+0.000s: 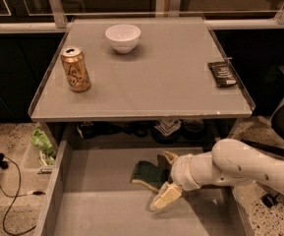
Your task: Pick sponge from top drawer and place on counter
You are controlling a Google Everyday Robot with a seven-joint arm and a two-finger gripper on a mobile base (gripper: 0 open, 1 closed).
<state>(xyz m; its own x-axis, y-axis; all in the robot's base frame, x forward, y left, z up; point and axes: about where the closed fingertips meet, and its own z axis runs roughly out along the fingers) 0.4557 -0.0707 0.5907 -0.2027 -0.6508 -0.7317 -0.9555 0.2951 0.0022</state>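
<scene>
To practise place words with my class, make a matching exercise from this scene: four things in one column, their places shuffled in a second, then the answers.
Things
1 can
2 bowl
3 black packet
4 sponge

Places
A in the top drawer, next to the gripper, jaws open
B right edge of the counter
C far middle of the counter
D left side of the counter

Pairs: 1-D, 2-C, 3-B, 4-A

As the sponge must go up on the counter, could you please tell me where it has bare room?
The widest bare patch on the counter lies between the can at left and the black packet at right, in front of the bowl. The back and sides are busier. The end effector is down in the top drawer, open at the sponge.
</scene>
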